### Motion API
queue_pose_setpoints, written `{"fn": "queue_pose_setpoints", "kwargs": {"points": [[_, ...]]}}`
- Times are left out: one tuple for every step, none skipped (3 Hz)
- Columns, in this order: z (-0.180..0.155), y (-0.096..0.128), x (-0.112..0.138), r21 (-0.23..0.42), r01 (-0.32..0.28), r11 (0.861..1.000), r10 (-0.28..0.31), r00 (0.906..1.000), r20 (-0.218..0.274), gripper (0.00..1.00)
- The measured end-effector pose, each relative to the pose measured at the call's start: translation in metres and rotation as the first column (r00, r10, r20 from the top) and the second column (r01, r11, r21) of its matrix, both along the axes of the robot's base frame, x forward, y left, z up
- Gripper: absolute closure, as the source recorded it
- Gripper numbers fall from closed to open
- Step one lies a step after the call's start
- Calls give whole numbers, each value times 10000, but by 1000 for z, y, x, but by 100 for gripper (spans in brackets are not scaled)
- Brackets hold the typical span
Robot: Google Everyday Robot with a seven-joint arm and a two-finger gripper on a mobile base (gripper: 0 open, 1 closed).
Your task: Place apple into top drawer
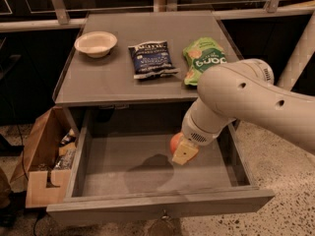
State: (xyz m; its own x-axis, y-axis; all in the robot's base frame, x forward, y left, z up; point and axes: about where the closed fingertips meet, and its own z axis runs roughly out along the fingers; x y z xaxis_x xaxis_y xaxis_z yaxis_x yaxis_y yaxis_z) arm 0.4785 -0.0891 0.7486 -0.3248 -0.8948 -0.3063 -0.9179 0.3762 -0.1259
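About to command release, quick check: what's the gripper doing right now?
Gripper: closed on the apple, over the right side of the open top drawer.

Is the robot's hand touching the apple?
Touching. The camera view shows the gripper over the drawer, its jaws tight against the apple, with no gap.
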Motion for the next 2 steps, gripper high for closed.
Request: {"fn": "queue_pose_setpoints", "kwargs": {"points": [[-19, 8, 2, 126, 14, 9999, -14, 10000, 1, 100], [-41, 18, 3, 350, -121, 9993, 126, 9998, -141, 100]]}}
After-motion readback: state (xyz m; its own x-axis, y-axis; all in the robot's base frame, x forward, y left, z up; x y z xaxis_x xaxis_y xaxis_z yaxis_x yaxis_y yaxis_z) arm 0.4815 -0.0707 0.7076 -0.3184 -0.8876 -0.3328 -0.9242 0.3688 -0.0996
